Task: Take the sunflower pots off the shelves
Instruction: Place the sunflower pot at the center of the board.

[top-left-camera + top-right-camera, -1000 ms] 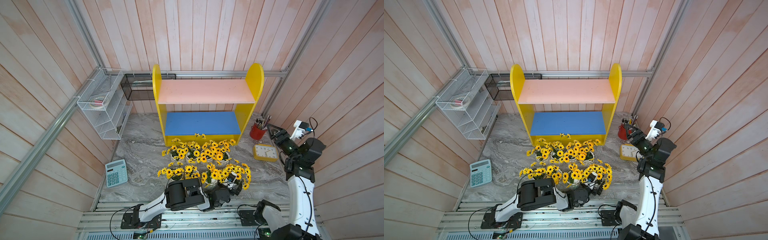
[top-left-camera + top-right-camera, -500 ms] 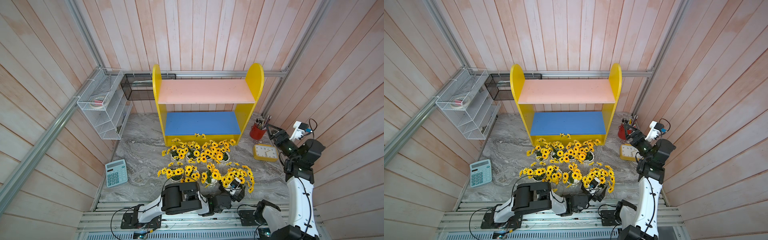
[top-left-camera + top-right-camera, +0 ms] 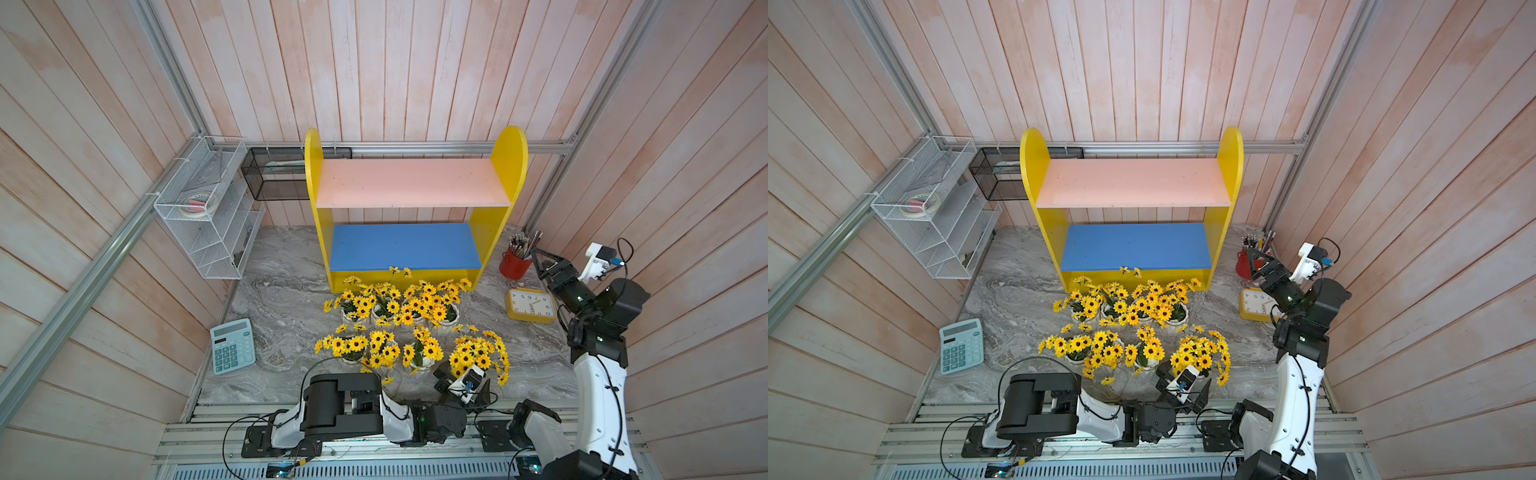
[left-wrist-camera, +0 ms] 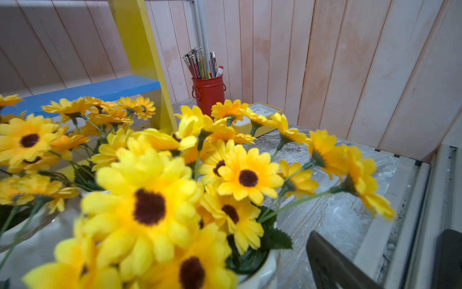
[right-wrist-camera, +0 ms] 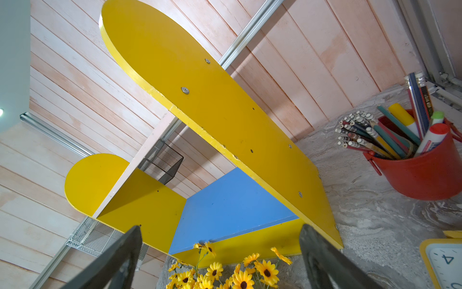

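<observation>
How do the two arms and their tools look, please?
The left arm and right arm have white shells, bulky black joints and loose thin black cables. The left tool and right tool each carry two flat black fingers and a white camera block.

Left arm [image 3: 340, 411] and right arm [image 3: 598, 386] share white shells between boxy black joint housings; thin black cables [image 3: 623, 240] loop alongside; white camera block [image 3: 595, 262] on each wrist; fingers [image 5: 112, 262] dark, flat.
</observation>
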Controlling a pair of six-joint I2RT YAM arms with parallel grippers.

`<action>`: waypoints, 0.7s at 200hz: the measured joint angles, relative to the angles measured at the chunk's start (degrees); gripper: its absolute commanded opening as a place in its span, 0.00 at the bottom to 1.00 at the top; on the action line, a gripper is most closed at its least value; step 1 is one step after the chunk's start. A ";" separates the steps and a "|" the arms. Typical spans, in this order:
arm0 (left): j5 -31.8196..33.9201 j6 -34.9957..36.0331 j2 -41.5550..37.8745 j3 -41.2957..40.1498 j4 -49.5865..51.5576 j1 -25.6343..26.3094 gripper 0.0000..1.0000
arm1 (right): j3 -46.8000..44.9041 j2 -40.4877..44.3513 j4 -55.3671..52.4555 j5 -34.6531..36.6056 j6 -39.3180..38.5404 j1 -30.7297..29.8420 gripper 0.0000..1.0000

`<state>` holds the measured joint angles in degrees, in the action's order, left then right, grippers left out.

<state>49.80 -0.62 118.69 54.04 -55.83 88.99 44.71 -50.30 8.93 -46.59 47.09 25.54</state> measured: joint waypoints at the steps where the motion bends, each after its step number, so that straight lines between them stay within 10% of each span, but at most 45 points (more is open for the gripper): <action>1: 0.11 -0.02 -0.31 -0.11 0.28 0.09 1.00 | 0.00 0.00 -0.02 0.00 0.02 0.00 0.98; 49: 3.67 -0.52 -13.51 -1.11 12.20 1.29 0.99 | 0.07 -0.63 -3.76 2.82 -1.95 -1.75 0.97; 76: 3.41 0.15 -20.57 1.22 21.38 2.23 0.97 | 0.22 -1.68 -7.91 6.47 -5.09 -6.01 0.73; 100: 1.07 1.97 -25.70 6.51 31.52 1.57 0.96 | 0.22 -2.45 -12.74 10.43 -8.37 -9.33 0.18; 140: -3.76 1.16 -37.33 11.41 46.95 -6.27 0.96 | 2.97 -5.05 -28.48 21.31 -15.87 -12.35 0.15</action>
<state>46.04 0.54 81.36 65.45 -8.88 82.72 47.68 -55.35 -19.55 -25.28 31.22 13.19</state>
